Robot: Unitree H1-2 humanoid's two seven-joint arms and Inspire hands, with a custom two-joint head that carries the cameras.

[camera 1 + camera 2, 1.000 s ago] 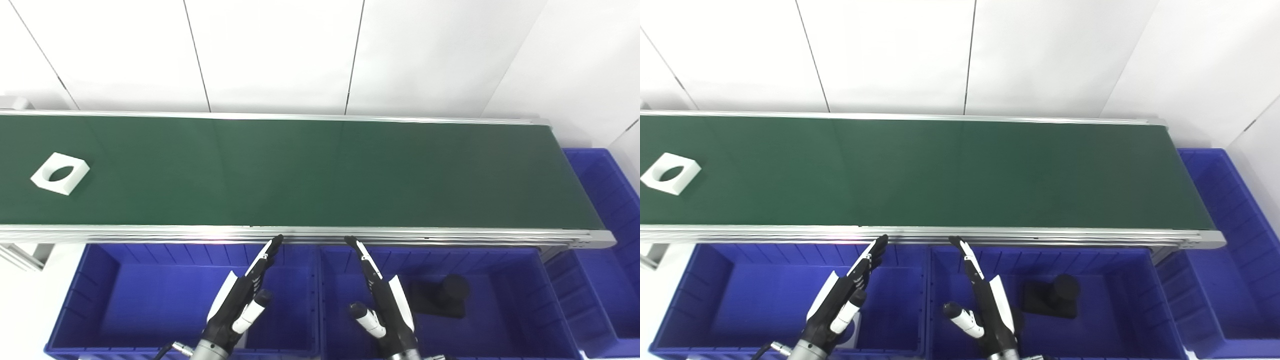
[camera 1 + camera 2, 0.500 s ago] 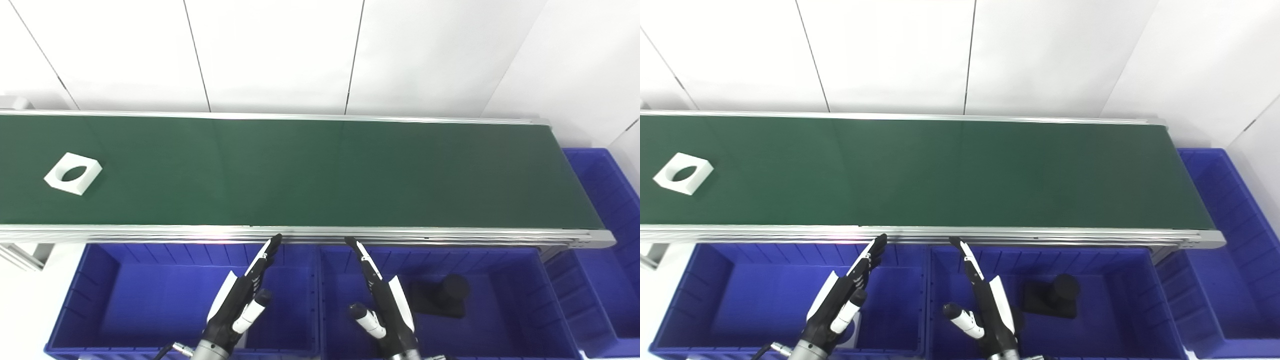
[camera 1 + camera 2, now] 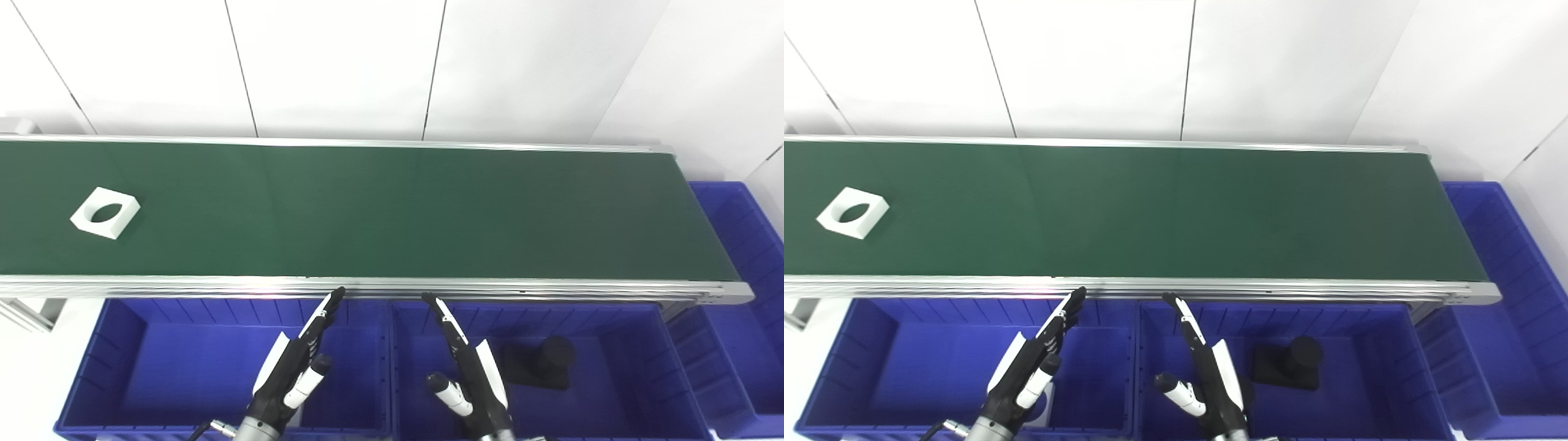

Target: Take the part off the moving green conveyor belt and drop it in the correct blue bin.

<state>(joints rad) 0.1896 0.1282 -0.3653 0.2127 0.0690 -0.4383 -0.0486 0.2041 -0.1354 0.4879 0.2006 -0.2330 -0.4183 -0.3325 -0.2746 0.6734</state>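
Observation:
A white square part with a round hole (image 3: 105,212) lies flat on the green conveyor belt (image 3: 392,214) near its left end. My left hand (image 3: 294,370) hovers open over the left blue bin (image 3: 141,361), fingers stretched toward the belt's near rail. Over the middle blue bin (image 3: 612,373) my right hand (image 3: 468,367) is open too, fingers straight. Both hands hold nothing and are far to the right of the white part. A black part (image 3: 542,362) rests in the middle bin.
A third blue bin (image 3: 744,257) stands past the belt's right end. The aluminium rail (image 3: 392,286) runs along the belt's near edge, just beyond my fingertips. A white panelled wall stands behind the belt. Something white (image 3: 1040,407) shows under my left hand in the left bin.
The white part has travelled to the right along the belt. Both hands have stayed where they were, open.

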